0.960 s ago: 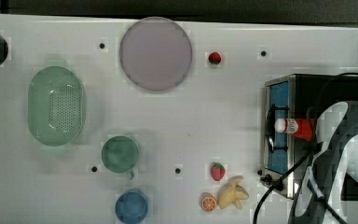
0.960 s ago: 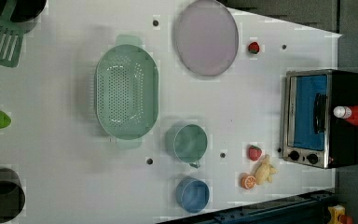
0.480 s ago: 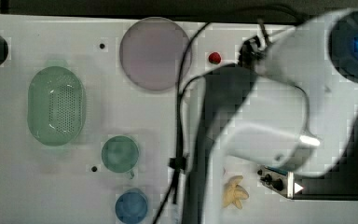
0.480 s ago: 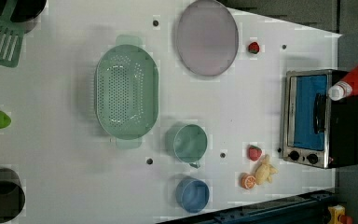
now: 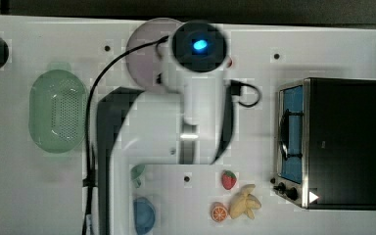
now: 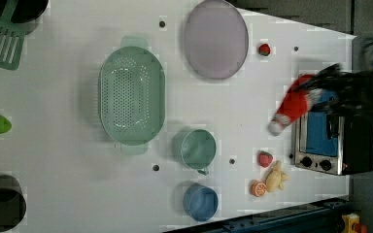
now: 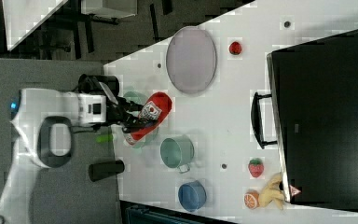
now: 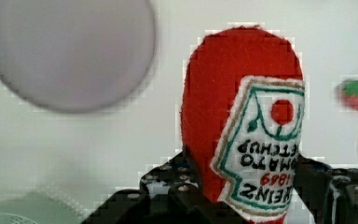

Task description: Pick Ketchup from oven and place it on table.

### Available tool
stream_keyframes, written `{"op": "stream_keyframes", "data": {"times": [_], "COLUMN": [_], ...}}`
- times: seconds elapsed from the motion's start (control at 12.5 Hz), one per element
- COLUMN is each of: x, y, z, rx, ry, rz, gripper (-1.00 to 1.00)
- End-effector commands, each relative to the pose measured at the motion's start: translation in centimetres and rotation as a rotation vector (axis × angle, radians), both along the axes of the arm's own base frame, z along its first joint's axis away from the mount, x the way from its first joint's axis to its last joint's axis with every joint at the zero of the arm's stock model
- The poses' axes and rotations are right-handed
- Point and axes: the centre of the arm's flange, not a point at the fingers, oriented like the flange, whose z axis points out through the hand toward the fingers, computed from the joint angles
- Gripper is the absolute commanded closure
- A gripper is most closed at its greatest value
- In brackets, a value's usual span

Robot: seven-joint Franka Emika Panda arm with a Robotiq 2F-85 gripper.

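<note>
The ketchup [image 7: 150,115], a red bottle with a white-and-red label, hangs tilted in the air with my gripper [image 7: 137,119] shut on its lower body. In the wrist view the ketchup [image 8: 242,121] stands between the dark fingers [image 8: 177,186], its label facing the camera. In the left view the ketchup [image 6: 294,104] is blurred, white cap towards the table [image 6: 252,97], just off the front of the oven [image 6: 332,141]. The black oven [image 5: 345,142] with its blue glass door stands at the top view's right. My white arm [image 5: 196,107] crosses the middle of the top view.
A lilac plate [image 6: 216,39], a green colander [image 6: 132,94], a green cup [image 6: 197,149] and a blue bowl [image 6: 200,201] sit on the table. A strawberry, an orange slice [image 6: 258,188] and a banana [image 6: 275,178] lie by the oven's knobs.
The ketchup has left the oven's top and moved out past its front, over the table. The arm has swung across the top view towards the table's middle.
</note>
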Motion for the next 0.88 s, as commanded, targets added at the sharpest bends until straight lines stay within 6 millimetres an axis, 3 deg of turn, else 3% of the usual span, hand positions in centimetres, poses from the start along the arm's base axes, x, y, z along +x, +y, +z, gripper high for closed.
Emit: {"op": "stream_keyframes", "data": {"times": [0.08, 0.48, 0.64, 0.72, 0.88], "x": [-0.6, -3.5, -4.4, -4.4, -4.6], "y": [-4.9, -6.0, -6.5, -6.8, -7.0], "z": [-1.7, -9.0, -13.3, -16.5, -19.7], "rx": [-0.032, -0.043, -0.058, -0.073, -0.087], "ry": [-0.039, -0.042, -0.028, -0.022, -0.005], "rz": [-0.054, -0.080, -0.087, -0.090, -0.089], "gripper": [-0.20, -0.20, -0.20, -0.20, -0.24]}}
